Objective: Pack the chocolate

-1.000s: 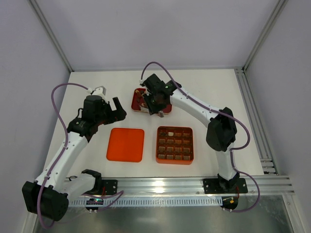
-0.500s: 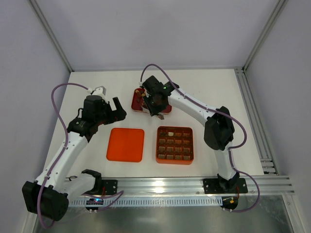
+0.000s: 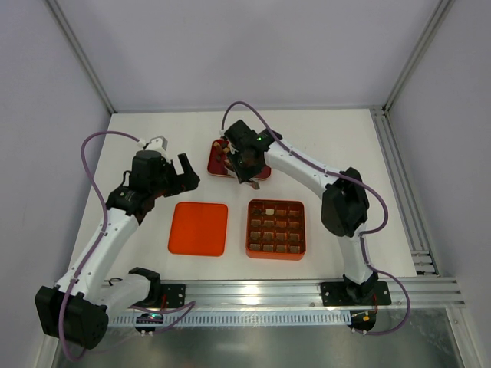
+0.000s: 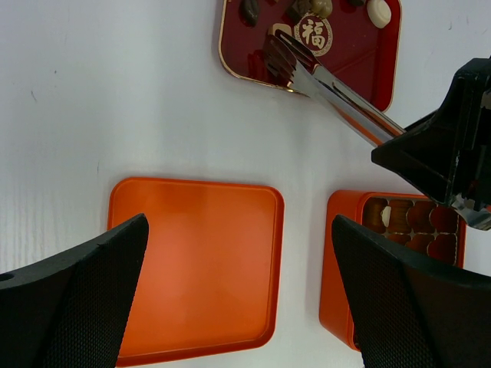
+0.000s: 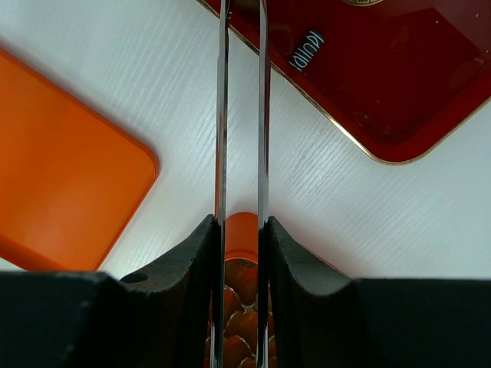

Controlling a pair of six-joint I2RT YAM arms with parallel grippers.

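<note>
The right tool (image 5: 240,230), clenched on the tweezers (image 5: 222,115), should hold tips level inside the red tray (image 5: 368,84), squeezing one chocolate (image 4: 377,11) gently; left tool (image 4: 238,299) hangs released.

Light: bright, even, from overhead; the white table (image 3: 345,130) looks nearly washed out.
Shadows: soft and faint, hugging the edge of the orange lid (image 4: 196,268).
Glare: dull sheen on the red tray (image 5: 399,84), bright streaks along the tweezers (image 5: 222,115).
Focus: overhead view sharp; the left gripper's fingers (image 4: 69,299) loom dark and soft-edged at the wrist view's bottom.
</note>
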